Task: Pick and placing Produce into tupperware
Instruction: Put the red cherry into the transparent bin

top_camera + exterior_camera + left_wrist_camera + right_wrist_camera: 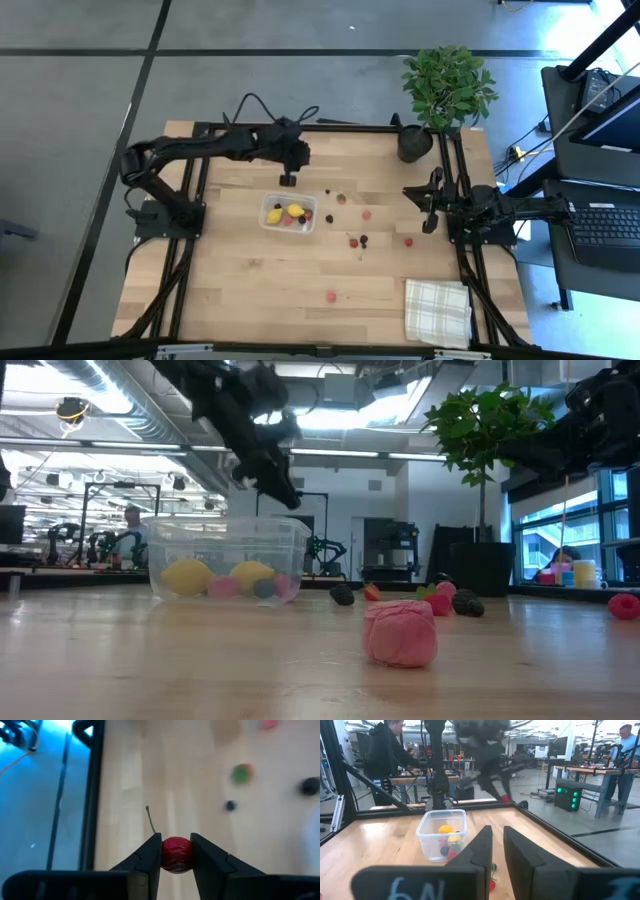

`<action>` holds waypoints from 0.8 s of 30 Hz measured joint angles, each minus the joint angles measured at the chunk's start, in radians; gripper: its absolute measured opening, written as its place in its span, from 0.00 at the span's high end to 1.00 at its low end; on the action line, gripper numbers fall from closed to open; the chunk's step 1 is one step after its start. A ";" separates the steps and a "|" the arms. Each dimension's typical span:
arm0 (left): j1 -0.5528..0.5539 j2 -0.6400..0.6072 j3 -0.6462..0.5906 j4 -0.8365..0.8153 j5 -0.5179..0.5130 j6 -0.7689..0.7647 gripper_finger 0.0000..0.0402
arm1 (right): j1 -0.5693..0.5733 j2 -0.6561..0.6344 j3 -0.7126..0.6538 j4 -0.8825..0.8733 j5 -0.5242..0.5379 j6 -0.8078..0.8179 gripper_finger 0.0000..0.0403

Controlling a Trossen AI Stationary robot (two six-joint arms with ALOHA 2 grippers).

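Note:
The tupperware [288, 214], a clear tub, stands mid-table and holds yellow lemon-shaped pieces and small red and dark pieces. More produce lies loose on the wood to its right [352, 240] and toward the near edge [331, 296]. My left gripper [288, 178] hangs in the air just beyond the tub's far side, shut on a red cherry [176, 855] with a thin stem [150, 819]. In the low view the left gripper [280, 490] is above the tub [228, 558]. My right gripper [430, 205] rests at the table's right side, slightly open and empty. My left gripper pinches the red cherry's round sides [175, 845] between its two fingertips. The fingers slant downward. The cherry is lifted clear of the table, and its stem sticks out beyond the fingertips.
A potted green plant [447, 85] stands at the far right corner. A checked white cloth [437, 310] lies at the near right corner. A pink ball [400, 632] lies nearest the low camera. People and workbenches show in the room beyond the table.

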 joint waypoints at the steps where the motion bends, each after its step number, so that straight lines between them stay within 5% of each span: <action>1: -0.014 -0.016 0.000 -0.004 0.000 -0.004 0.78 | 0.000 0.000 0.000 0.001 0.000 0.005 0.87; 24: -0.386 -0.053 0.001 -0.340 0.003 -0.317 0.78 | 0.000 0.000 0.000 -0.001 0.000 0.062 0.87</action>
